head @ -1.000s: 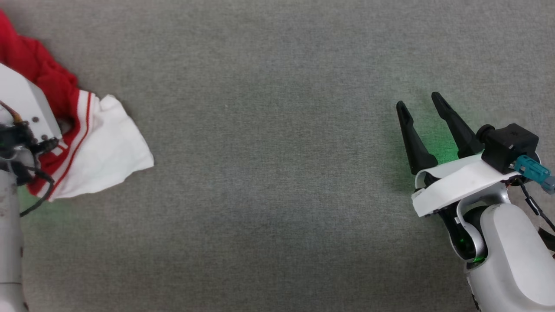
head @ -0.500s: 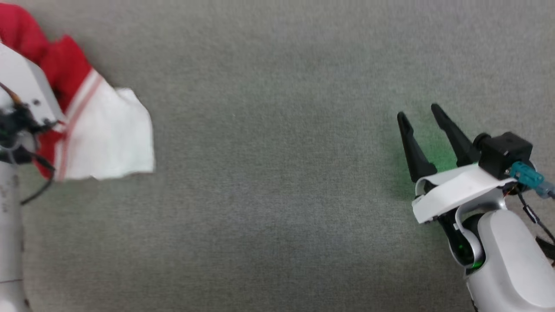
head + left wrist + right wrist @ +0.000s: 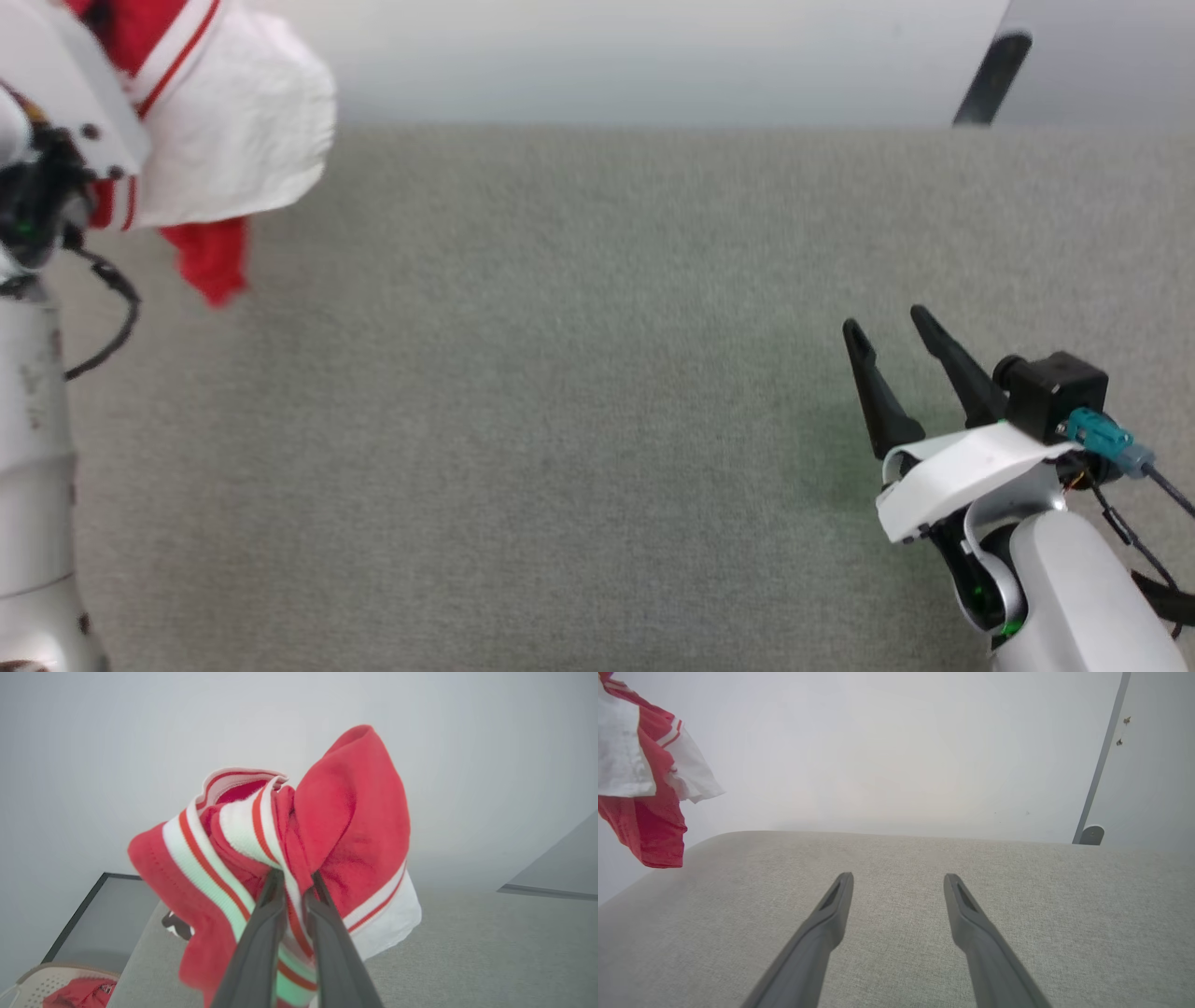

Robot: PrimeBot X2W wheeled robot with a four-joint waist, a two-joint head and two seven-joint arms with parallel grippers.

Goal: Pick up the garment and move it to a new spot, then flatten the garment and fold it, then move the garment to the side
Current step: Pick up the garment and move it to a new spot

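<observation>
The left pincer (image 3: 293, 879) is shut tight on the garment (image 3: 355, 812) — the red and white shirt hangs bunched up in the air at the far left, above the gray table (image 3: 560, 420). The right pincer (image 3: 885, 320) is open, fingers apart, low over the table's near right.

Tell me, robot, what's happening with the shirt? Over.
Left gripper shut on shirt, hanging above gray surface. Right gripper open, empty. No obstacle seen.
</observation>
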